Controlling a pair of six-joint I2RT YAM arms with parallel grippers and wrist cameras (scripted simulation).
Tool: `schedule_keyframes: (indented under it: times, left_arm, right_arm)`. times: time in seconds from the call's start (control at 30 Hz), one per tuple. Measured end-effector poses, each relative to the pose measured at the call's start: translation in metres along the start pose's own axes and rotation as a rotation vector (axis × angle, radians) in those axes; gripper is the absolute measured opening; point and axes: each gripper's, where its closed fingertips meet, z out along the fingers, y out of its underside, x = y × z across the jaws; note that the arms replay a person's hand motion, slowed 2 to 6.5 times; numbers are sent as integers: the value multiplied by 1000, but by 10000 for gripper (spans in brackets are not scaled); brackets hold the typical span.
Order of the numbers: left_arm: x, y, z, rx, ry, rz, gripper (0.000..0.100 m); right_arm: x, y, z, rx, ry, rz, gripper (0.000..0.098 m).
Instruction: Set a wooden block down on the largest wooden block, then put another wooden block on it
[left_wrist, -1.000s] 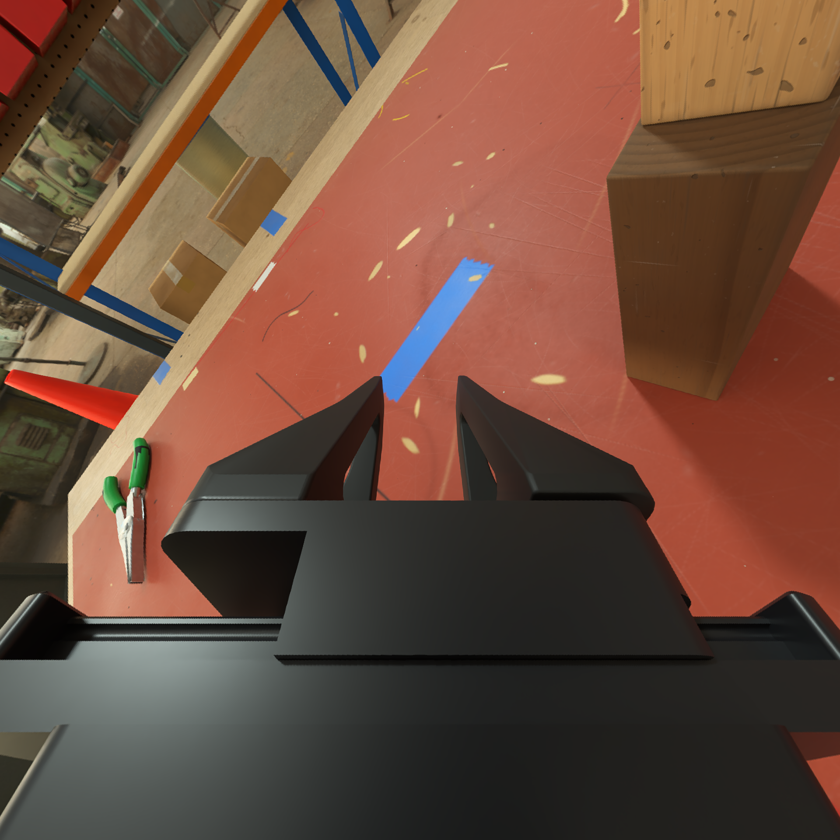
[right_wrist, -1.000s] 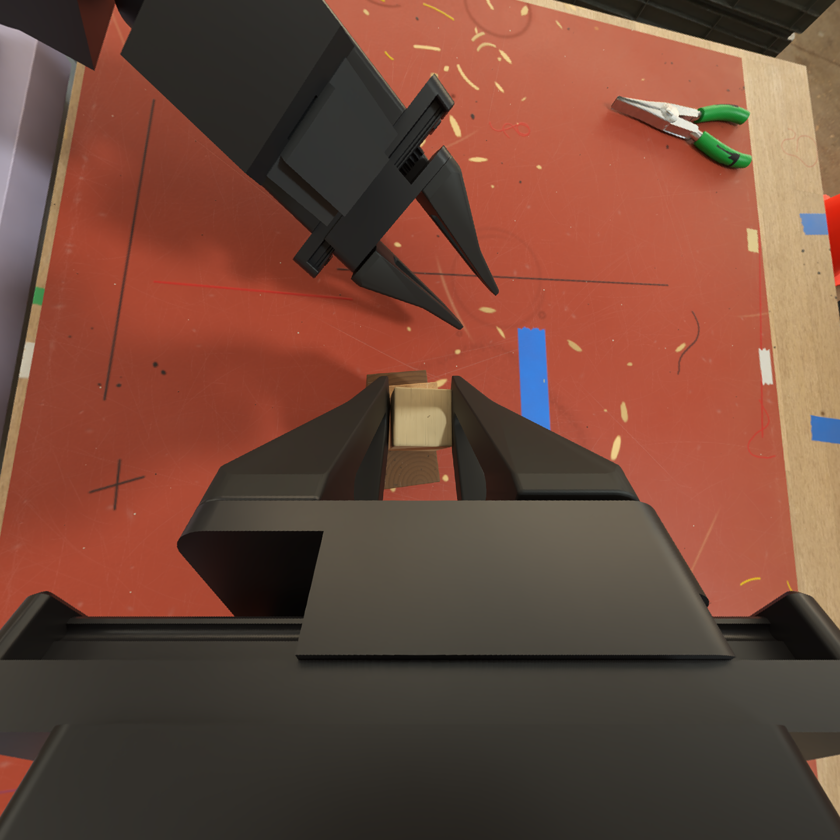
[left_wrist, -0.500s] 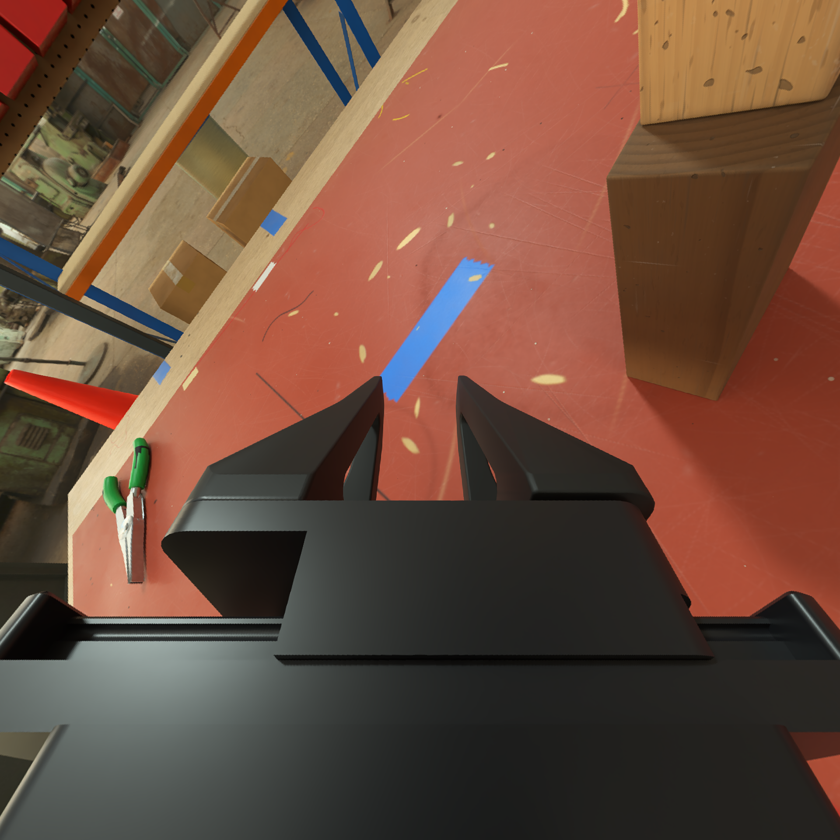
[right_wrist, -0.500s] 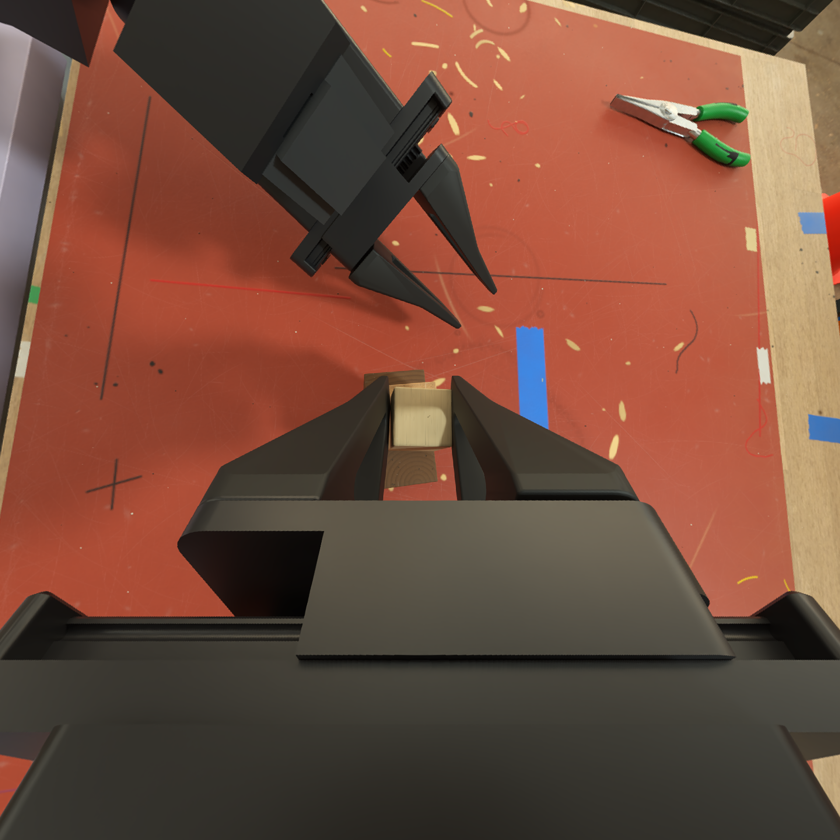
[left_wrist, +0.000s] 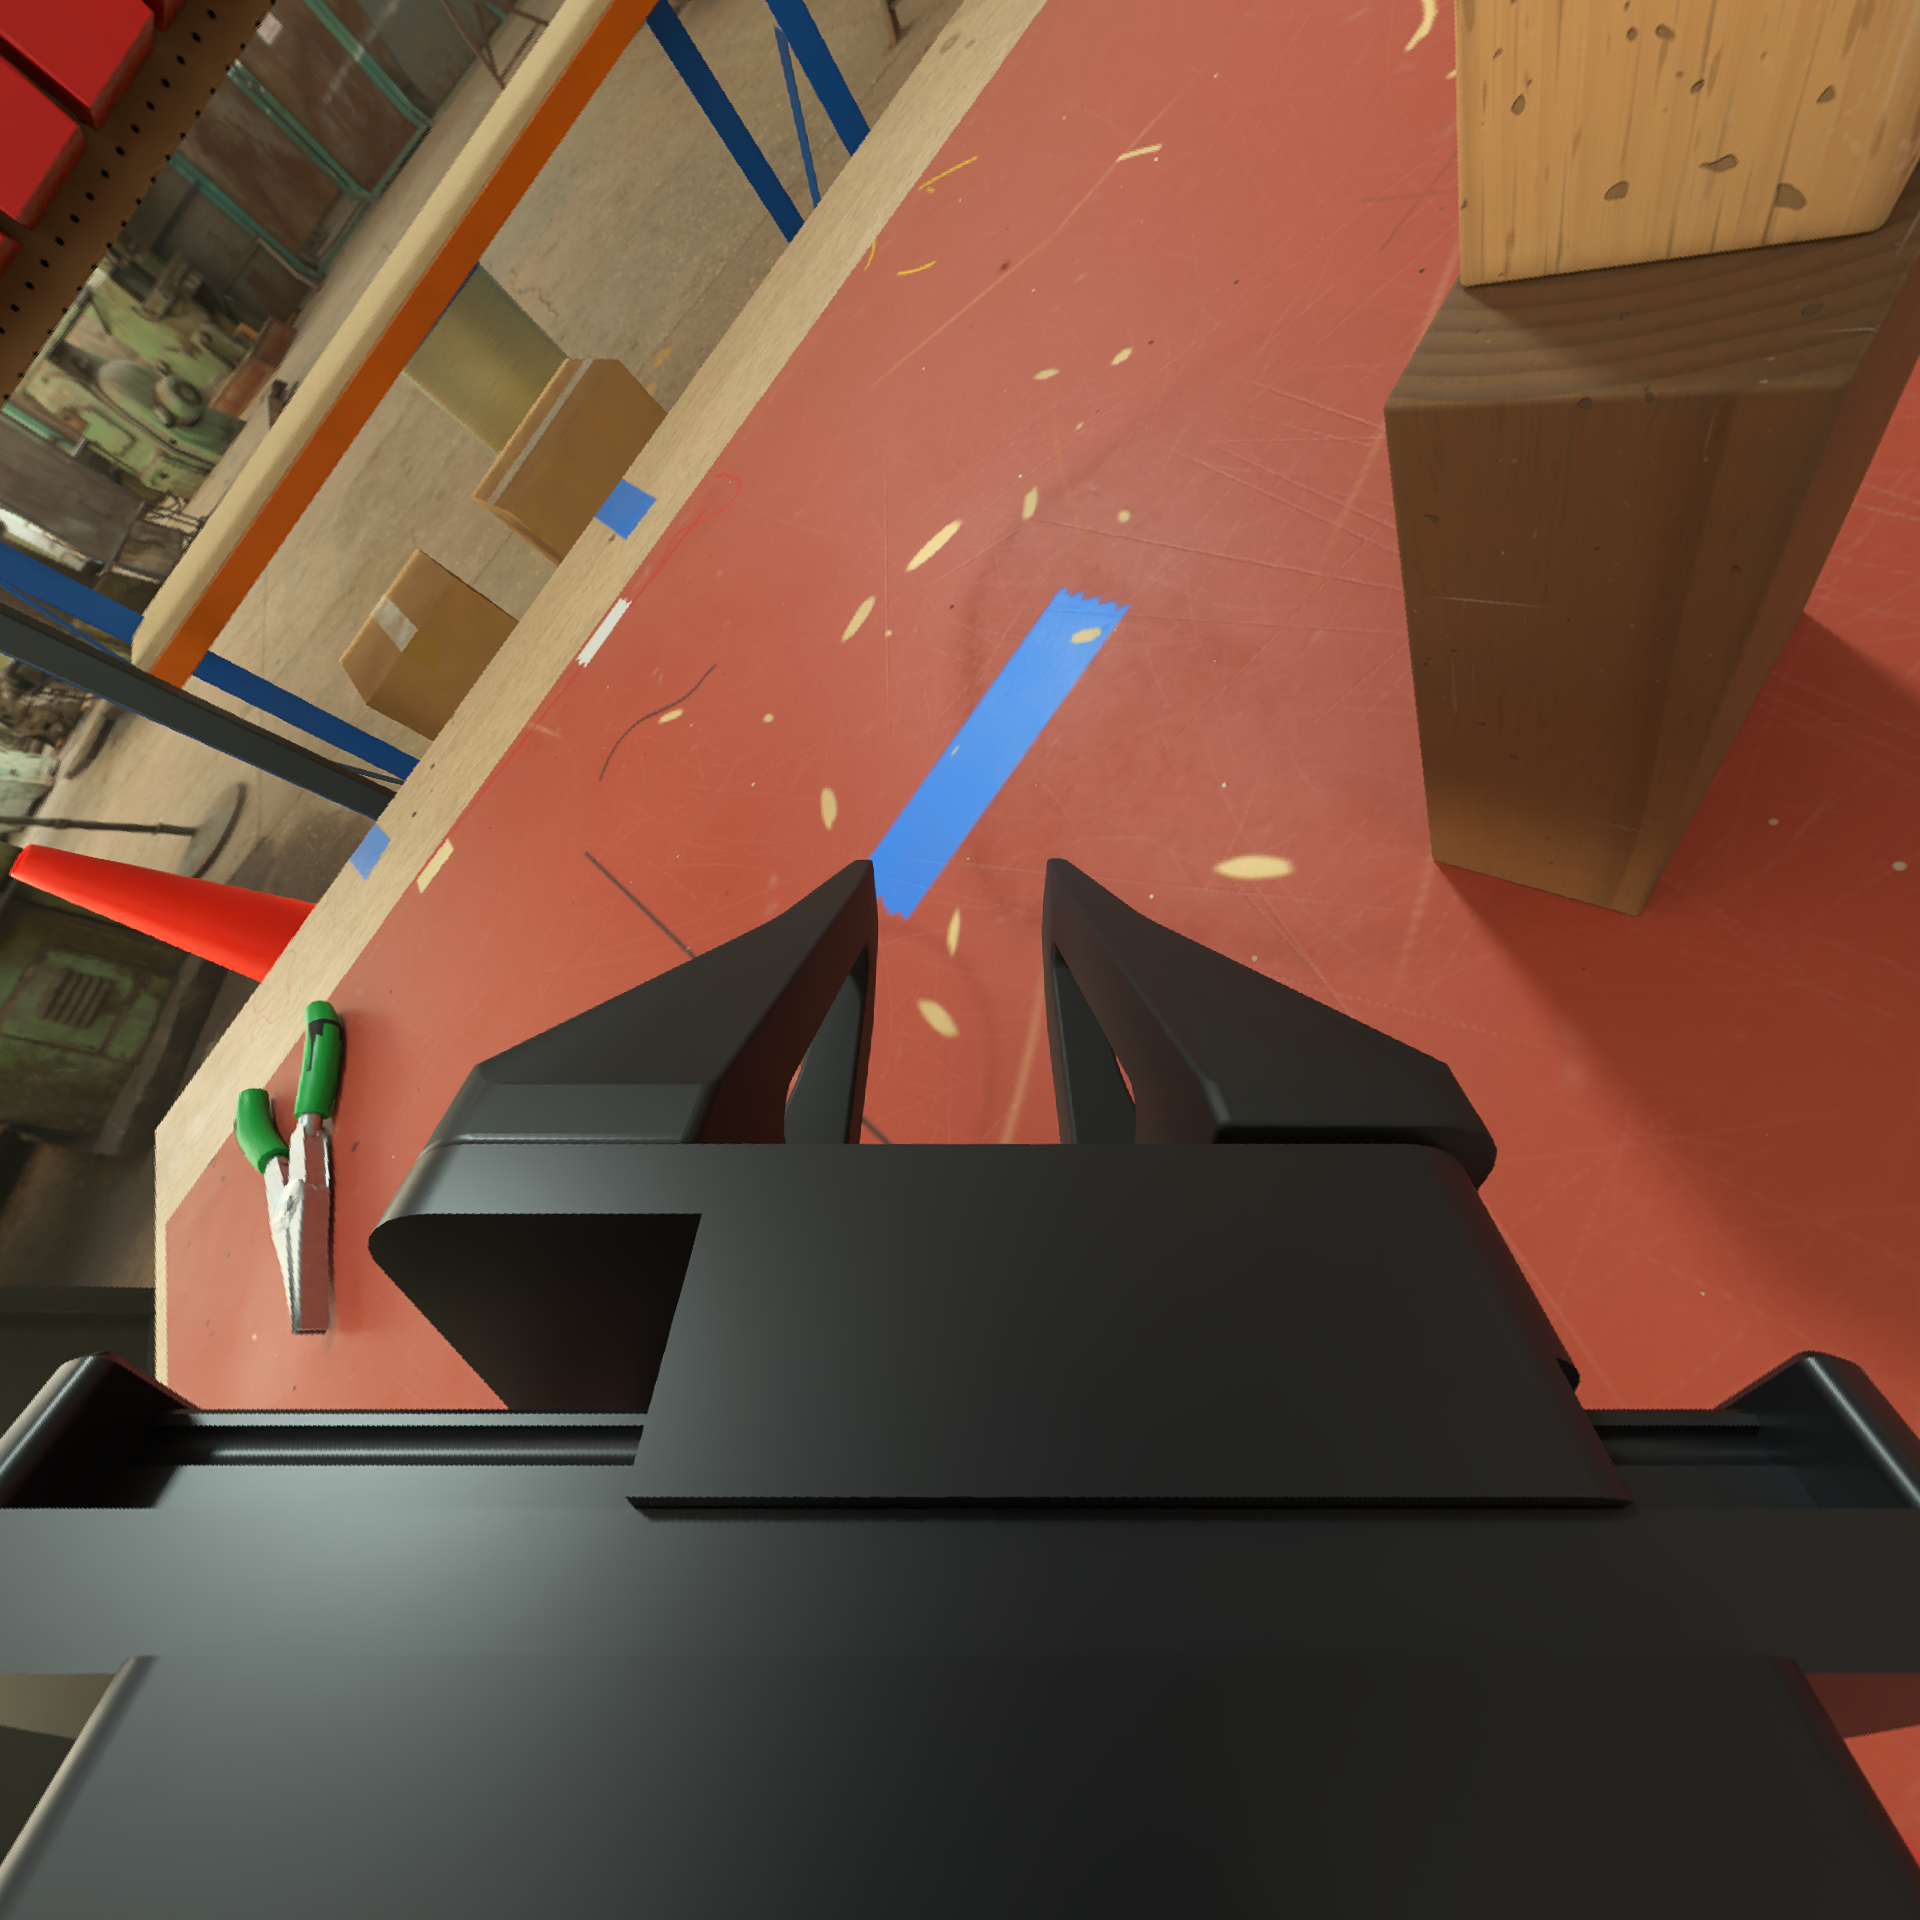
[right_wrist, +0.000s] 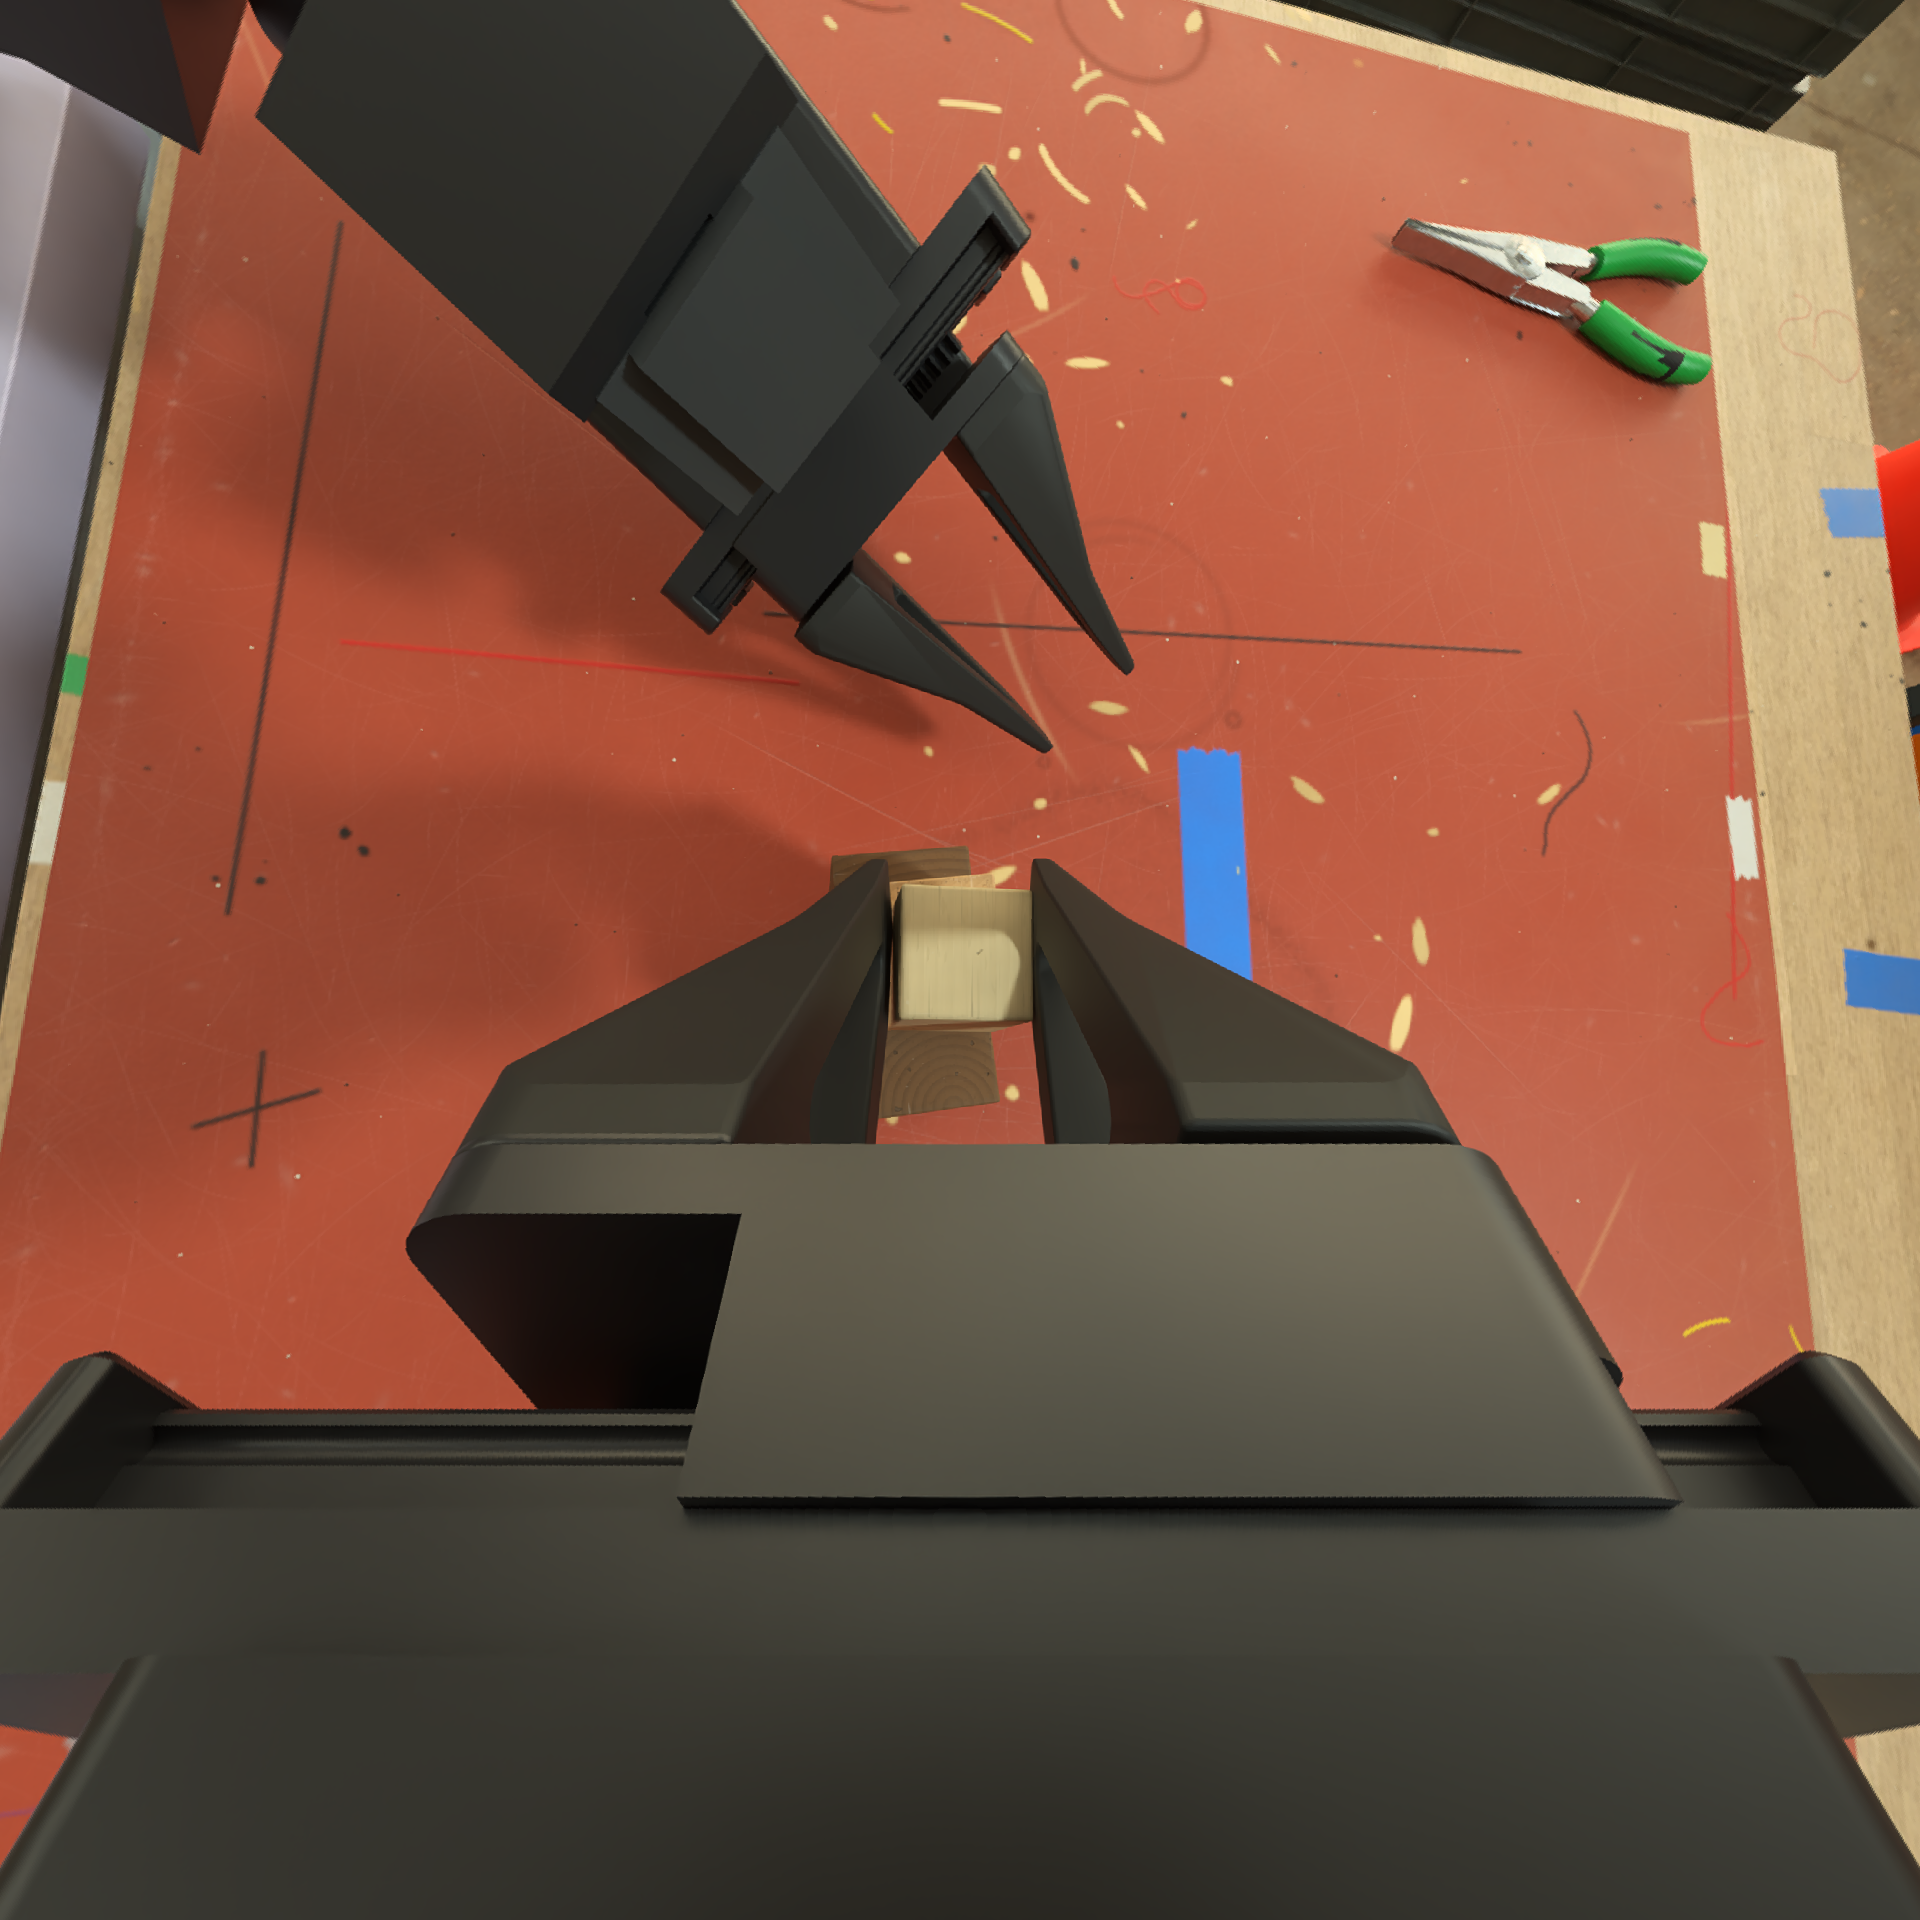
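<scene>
In the left wrist view a large dark wooden block (left_wrist: 1558, 623) stands on the red mat (left_wrist: 1195, 416) at the right, with a lighter knotty block (left_wrist: 1662, 135) on top of it. My left gripper (left_wrist: 960, 868) is open and empty, left of this stack; it also shows in the right wrist view (right_wrist: 1086, 707). My right gripper (right_wrist: 960, 868) is shut on a small pale wooden block (right_wrist: 961, 956) and holds it directly over the stack. Brown wood of the stack (right_wrist: 940, 1081) shows just beneath it. I cannot tell whether the pale block touches it.
Green-handled pliers (right_wrist: 1558, 296) lie near the mat's far right corner and also show in the left wrist view (left_wrist: 301, 1174). A blue tape strip (right_wrist: 1214, 862) lies flat just right of the stack. The wooden table edge (right_wrist: 1849, 1039) runs along the right.
The right gripper with the pale block has drifted very slightly sideways. The left gripper has not moved.
</scene>
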Motion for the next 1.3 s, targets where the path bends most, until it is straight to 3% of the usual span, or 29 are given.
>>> schedule_keyframes:
  times: [1.1, 1.3]
  left_arm:
    - [0, 0, 0, 0, 0, 2, 270]
    - [0, 0, 0, 0, 0, 2, 270]
  right_arm:
    - [0, 0, 0, 12, 6, -11, 222]
    - [1, 7, 4, -14, 6, -8, 399]
